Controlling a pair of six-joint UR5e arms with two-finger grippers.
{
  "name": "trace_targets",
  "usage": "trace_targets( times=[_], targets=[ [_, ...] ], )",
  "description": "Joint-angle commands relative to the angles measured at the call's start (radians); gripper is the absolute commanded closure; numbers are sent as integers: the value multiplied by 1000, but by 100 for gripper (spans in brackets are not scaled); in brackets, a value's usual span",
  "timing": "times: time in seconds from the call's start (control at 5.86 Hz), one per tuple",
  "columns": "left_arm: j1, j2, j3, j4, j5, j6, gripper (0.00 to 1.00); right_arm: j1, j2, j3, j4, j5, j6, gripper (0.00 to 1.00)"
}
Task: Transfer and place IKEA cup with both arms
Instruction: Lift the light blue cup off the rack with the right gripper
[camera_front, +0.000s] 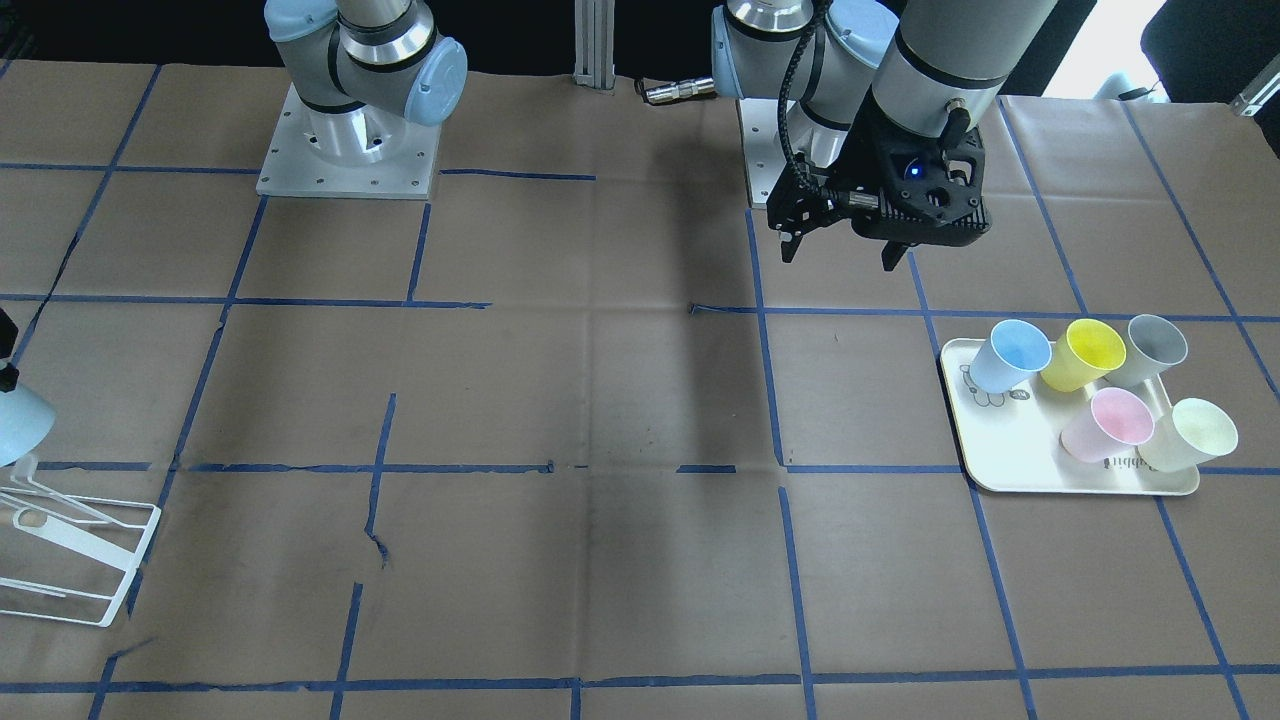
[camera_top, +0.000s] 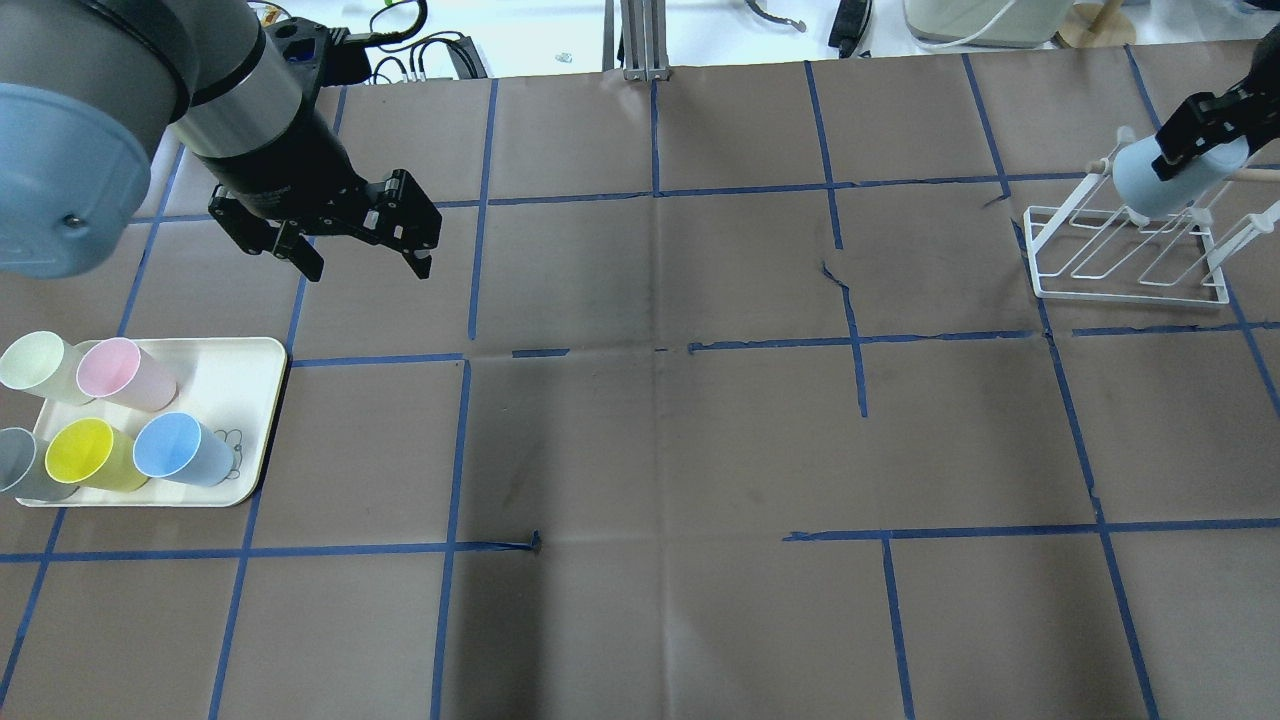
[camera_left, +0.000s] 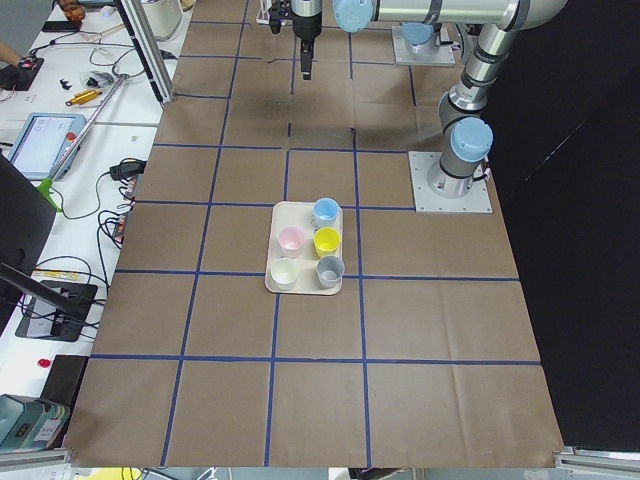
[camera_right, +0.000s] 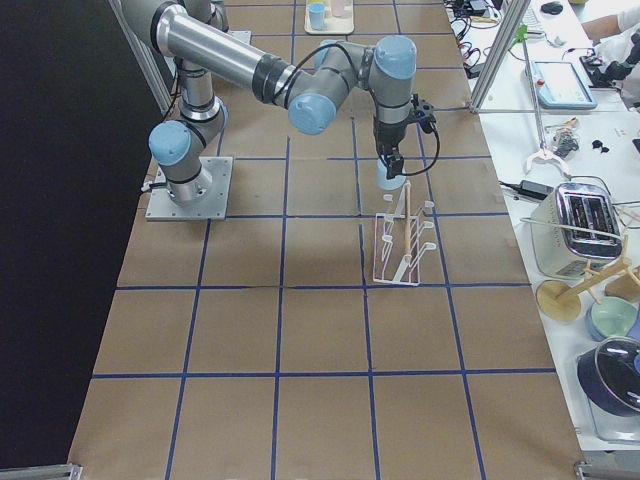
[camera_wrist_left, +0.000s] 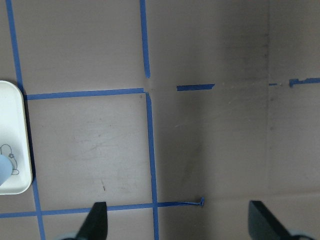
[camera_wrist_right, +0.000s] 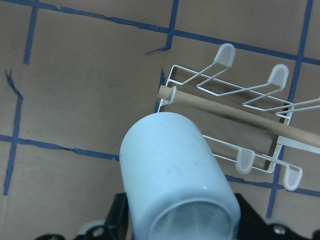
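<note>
My right gripper (camera_top: 1195, 135) is shut on the pale blue IKEA cup (camera_top: 1150, 185) and holds it rim down, tilted, just above the white wire rack (camera_top: 1125, 270). The cup fills the right wrist view (camera_wrist_right: 175, 170), close to the rack's wooden rod (camera_wrist_right: 240, 117); I cannot tell whether they touch. It also shows at the front view's left edge (camera_front: 15, 425). My left gripper (camera_top: 368, 268) is open and empty, above the table beside the tray (camera_top: 250, 360). A second blue cup (camera_top: 180, 450) lies on that tray.
The tray (camera_front: 1000, 440) also holds a yellow cup (camera_top: 85, 452), a pink cup (camera_top: 120, 372), a grey cup (camera_top: 20, 465) and a pale green cup (camera_top: 35, 365). Brown paper with blue tape lines covers the table. Cables and equipment lie beyond the far edge.
</note>
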Motion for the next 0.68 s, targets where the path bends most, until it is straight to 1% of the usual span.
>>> trace_targets(
  times=[0.0, 0.34, 0.51],
  targets=[
    [0, 0, 0, 0, 0, 1, 2, 3, -106, -11, 152, 178, 0, 55],
    [0, 0, 0, 0, 0, -1, 2, 38, -123, -50, 411, 485, 1, 55],
    [0, 0, 0, 0, 0, -1, 2, 86, -122, -50, 502, 588, 1, 55]
  ],
)
